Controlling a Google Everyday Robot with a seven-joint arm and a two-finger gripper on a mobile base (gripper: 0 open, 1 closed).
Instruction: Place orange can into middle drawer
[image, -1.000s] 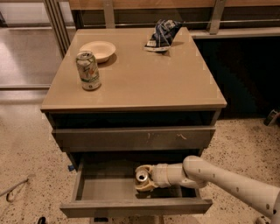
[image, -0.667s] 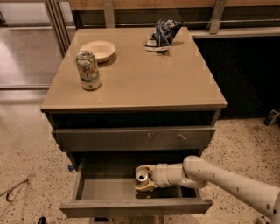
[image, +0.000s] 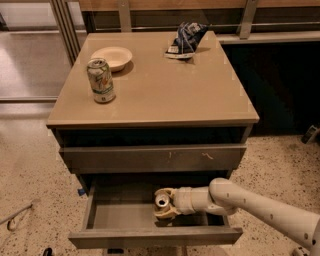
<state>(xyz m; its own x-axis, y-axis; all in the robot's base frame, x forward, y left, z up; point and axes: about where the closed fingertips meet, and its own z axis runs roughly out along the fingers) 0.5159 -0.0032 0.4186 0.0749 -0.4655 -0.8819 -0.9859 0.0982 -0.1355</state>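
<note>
The middle drawer (image: 150, 237) is pulled out at the bottom of the cabinet, showing its smooth grey inside (image: 120, 215). The orange can (image: 162, 201) is inside it, right of centre, with its silver top showing. My gripper (image: 159, 203) reaches into the drawer from the right on a white arm (image: 250, 202). Its pale fingers (image: 165, 214) sit on either side of the can and are opening. The can's lower body is hidden behind the fingers and the drawer front.
A closed drawer front with small pale scratches (image: 155, 158) is just above the open drawer. On the cabinet top (image: 165, 95) stand a green-and-white can (image: 101, 80), a pale bowl (image: 112, 56) and a dark crumpled bag (image: 186, 39). Speckled floor surrounds the cabinet.
</note>
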